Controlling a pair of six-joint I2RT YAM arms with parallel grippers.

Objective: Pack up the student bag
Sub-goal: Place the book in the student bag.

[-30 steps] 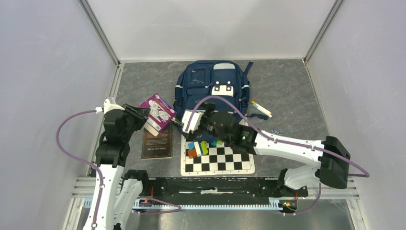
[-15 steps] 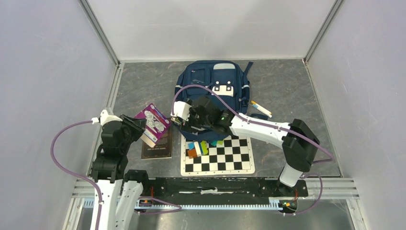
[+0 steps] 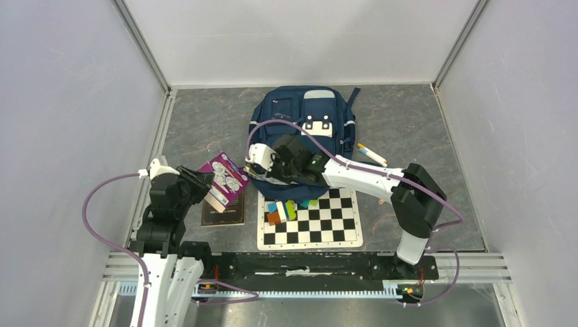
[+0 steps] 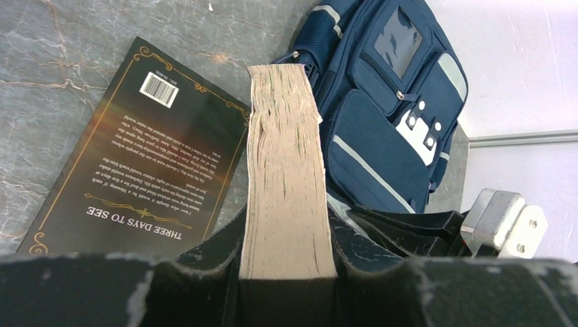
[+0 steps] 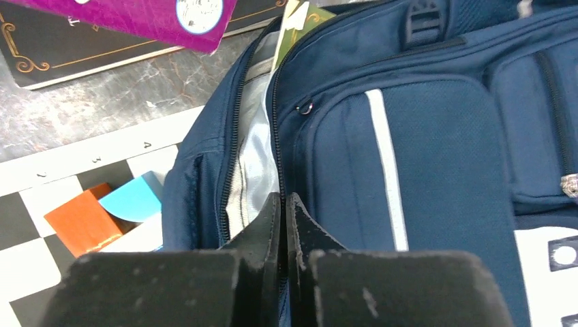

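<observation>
Navy fabric of the student bag [image 5: 422, 170], at its zipper edge, is pinched in my right hand [image 5: 283, 201]; the bag spreads out ahead of it. My left hand [image 4: 286, 231] clamps a thick book [image 4: 283, 136].

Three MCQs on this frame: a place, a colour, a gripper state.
1. The dark book lies: A) left of the checkerboard B) on a shelf C) against the back wall.
2. The held book in the left gripper has a cover coloured: A) green B) purple C) white.
3. The right gripper is: A) wide open B) holding a pen C) closed on the zip edge of the student bag.
A, it lies flat beside the board; B, purple shows from above; C, it pinches the zip edge.
</observation>
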